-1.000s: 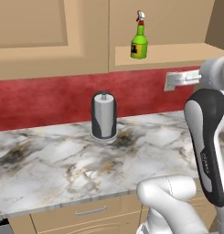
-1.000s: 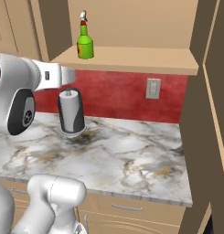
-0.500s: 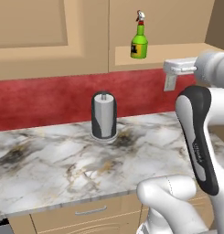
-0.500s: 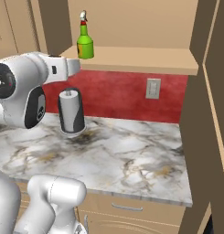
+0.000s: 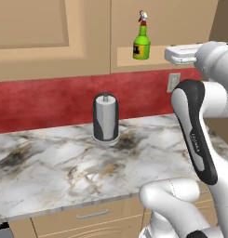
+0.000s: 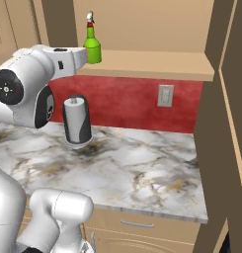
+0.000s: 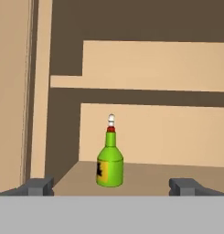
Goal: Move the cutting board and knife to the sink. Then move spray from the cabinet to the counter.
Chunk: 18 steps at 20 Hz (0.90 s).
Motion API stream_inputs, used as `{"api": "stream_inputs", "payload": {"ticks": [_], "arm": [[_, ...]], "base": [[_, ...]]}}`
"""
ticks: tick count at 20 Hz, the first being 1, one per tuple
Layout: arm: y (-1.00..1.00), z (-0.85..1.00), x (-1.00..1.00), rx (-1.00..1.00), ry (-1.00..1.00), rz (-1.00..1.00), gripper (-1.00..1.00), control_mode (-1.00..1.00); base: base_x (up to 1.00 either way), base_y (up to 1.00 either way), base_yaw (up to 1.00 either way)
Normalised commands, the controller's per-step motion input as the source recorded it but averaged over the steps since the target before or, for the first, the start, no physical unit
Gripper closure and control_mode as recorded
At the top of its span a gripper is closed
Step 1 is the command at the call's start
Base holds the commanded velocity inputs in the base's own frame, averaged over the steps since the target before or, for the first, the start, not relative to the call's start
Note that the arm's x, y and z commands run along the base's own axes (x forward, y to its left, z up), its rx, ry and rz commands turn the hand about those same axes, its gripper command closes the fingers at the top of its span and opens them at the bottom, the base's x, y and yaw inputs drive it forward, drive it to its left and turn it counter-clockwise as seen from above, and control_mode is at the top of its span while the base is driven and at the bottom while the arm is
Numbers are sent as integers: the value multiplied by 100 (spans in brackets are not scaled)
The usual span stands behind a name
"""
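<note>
Spray (image 7: 109, 161): stood upright on the cabinet shelf (image 7: 177, 171), not yet fetched.
Fingers (image 7: 40, 186): held wide apart, aligned for straddling the bottle.
Worktop (image 5: 64, 162): intended destination.

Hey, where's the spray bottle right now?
The spray stands upright on the open cabinet's bottom shelf, above the paper-towel roll on the counter. In the hand view it sits centred ahead of the open claw, not yet touched.

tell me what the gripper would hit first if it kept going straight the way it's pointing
Most likely the spray, standing upright on the cabinet shelf. In the hand view it sits between the open gripper fingertips, slightly left of centre. Depth is unclear, but nothing appears to lie in between.
</note>
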Motion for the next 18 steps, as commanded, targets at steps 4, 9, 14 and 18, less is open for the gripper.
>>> {"api": "stream_inputs", "payload": {"ticks": [4, 9, 14, 18], "arm": [[0, 14, 32, 0, 0, 0, -100, -100], [0, 4, 41, 0, 0, 0, -100, -100], [0, 0, 34, 0, 0, 0, -100, -100], [0, 0, 34, 0, 0, 0, -100, -100]], "base": [[0, 0, 0], [0, 0, 0], [0, 0, 0], [0, 0, 0]]}}
